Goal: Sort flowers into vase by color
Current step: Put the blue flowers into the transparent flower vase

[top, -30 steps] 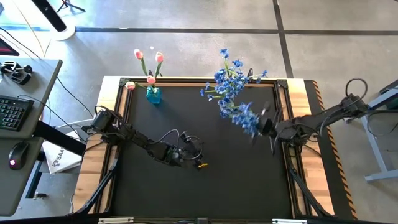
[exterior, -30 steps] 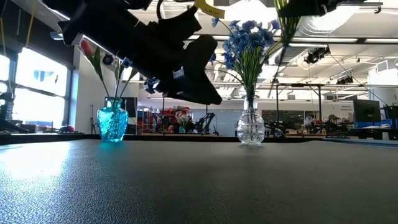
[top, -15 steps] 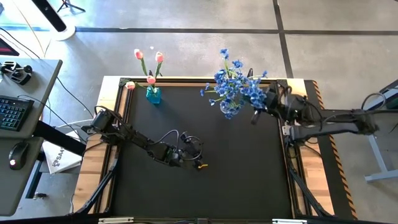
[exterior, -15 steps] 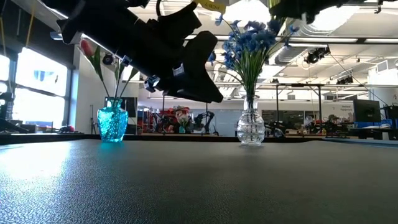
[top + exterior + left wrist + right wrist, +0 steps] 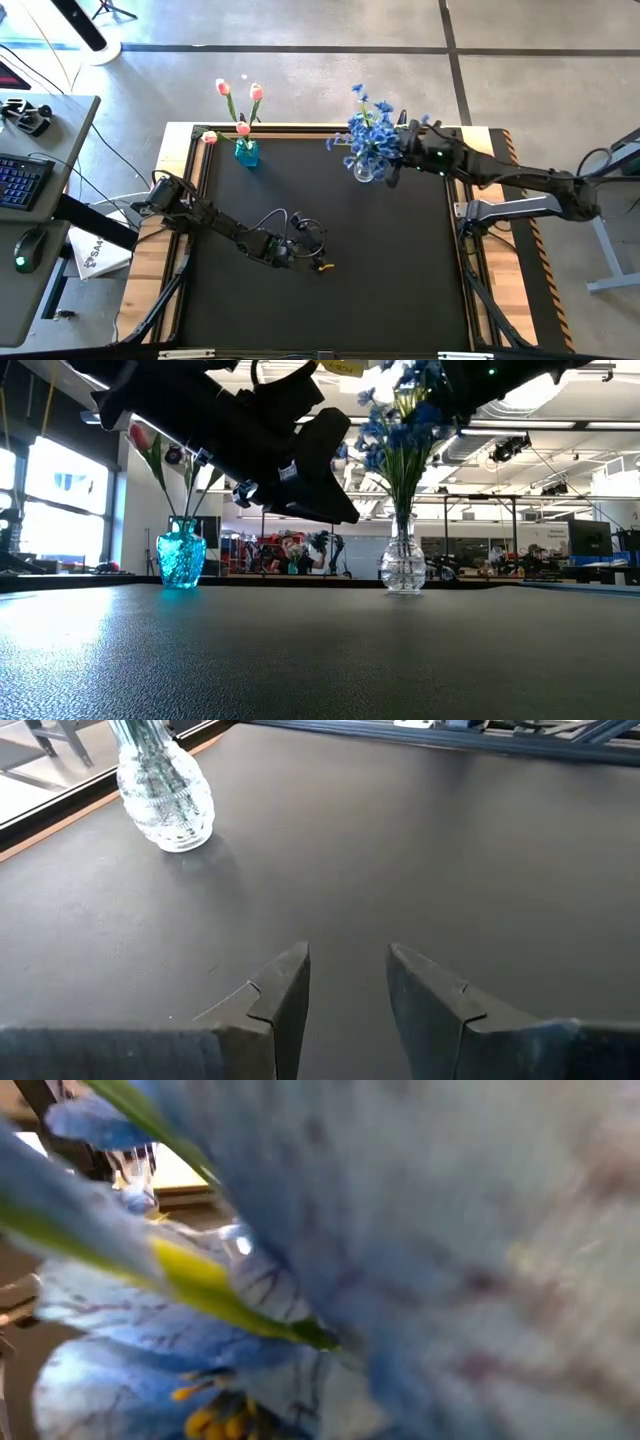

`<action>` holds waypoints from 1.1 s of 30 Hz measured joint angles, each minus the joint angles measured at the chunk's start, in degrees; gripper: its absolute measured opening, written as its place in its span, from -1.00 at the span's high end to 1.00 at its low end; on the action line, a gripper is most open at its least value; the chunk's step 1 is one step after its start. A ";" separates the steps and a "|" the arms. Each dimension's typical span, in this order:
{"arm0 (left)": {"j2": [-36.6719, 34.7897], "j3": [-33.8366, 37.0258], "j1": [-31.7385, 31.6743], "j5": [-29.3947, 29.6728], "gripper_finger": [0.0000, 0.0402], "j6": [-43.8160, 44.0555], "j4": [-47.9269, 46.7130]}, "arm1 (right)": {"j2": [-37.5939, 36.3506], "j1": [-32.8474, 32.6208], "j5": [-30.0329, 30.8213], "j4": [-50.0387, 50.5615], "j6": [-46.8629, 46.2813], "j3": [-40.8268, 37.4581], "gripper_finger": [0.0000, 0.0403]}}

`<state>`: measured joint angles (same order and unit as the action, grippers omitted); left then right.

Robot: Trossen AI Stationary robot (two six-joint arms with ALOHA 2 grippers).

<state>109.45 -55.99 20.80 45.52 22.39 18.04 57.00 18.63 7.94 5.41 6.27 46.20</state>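
Observation:
A clear glass vase (image 5: 366, 172) (image 5: 403, 565) (image 5: 165, 790) stands near the far edge with several blue flower bunches (image 5: 385, 435) in it. My right gripper (image 5: 405, 150) (image 5: 470, 385) reaches in from the table's right, just above this vase, with another blue bunch (image 5: 382, 132) (image 5: 415, 390) (image 5: 300, 1260) at it. A teal vase (image 5: 246, 152) (image 5: 181, 558) at the far left holds pink-orange tulips (image 5: 240, 100). One more tulip (image 5: 209, 137) there leans out over the far left corner of the frame. My left gripper (image 5: 310, 262) (image 5: 348, 970) hovers open over the table's middle. My right gripper holds the blue flower bunch, but the blossoms fill the right wrist view and hide the fingers, so the part held cannot be told. It comes roughly level from the table's right. The bunch has its green stem (image 5: 405, 405) already in the vase's mouth.
The black mat (image 5: 330, 300) has a raised wooden frame (image 5: 500, 160) round it. Left of the table stand a desk with a keyboard (image 5: 20, 180) and a mouse (image 5: 28, 250). Bare mat lies between the two vases and along the near side.
My right gripper has carried the blue bunch from the right middle of the table toward the far edge and leftward, ending above the clear vase. The bunch has risen and now stands nearly upright among the blue flowers there.

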 joint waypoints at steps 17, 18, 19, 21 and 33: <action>-0.09 -0.04 2.49 -0.42 0.39 -9.07 9.33 | 9.18 2.41 -0.04 4.47 -1.48 3.67 0.81; -0.09 -0.04 2.62 -0.42 0.39 -9.09 9.26 | 9.30 2.41 -0.04 4.69 -1.49 3.67 0.75; -0.09 -0.04 2.64 -0.44 0.39 -9.09 9.26 | 9.30 2.41 -0.04 4.81 -1.49 3.67 0.68; -0.09 -0.04 2.64 -0.44 0.39 -9.09 9.28 | 9.26 2.41 -0.03 5.02 -1.50 3.67 0.51; -0.09 -0.04 2.58 -0.44 0.39 -9.09 9.21 | 2.73 2.41 -0.04 12.85 -1.18 3.67 -0.31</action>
<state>109.36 -56.03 23.38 45.08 13.30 27.26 59.72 21.04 7.90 18.26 5.08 49.87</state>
